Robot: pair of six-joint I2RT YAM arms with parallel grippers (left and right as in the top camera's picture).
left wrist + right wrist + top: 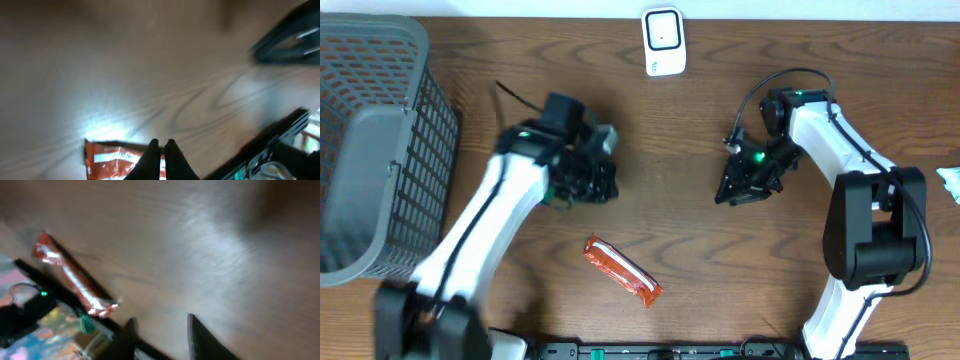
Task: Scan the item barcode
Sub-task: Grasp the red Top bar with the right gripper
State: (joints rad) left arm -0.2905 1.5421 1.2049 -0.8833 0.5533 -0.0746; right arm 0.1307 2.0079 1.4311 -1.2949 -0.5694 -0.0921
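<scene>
The wrapper (pixel 621 270) is glossy red film, crinkled at its ends. Under it, the table (pixel 680 230) is smooth brown wood, grained, with a soft sheen. Far left of the wrapper, the basket (pixel 380 150) is matt grey plastic mesh. Beyond the wrapper, the scanner (pixel 663 40) is smooth white plastic. My left gripper (pixel 161 143) looks matt black.

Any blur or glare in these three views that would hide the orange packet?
Overhead: sharp and evenly lit, orange packet plain to see. Left wrist: soft focus, with a bright glare patch on the table just above the packet, whose print is unreadable. Right wrist: blurred throughout, packet streaked, upper right corner in shadow.
</scene>
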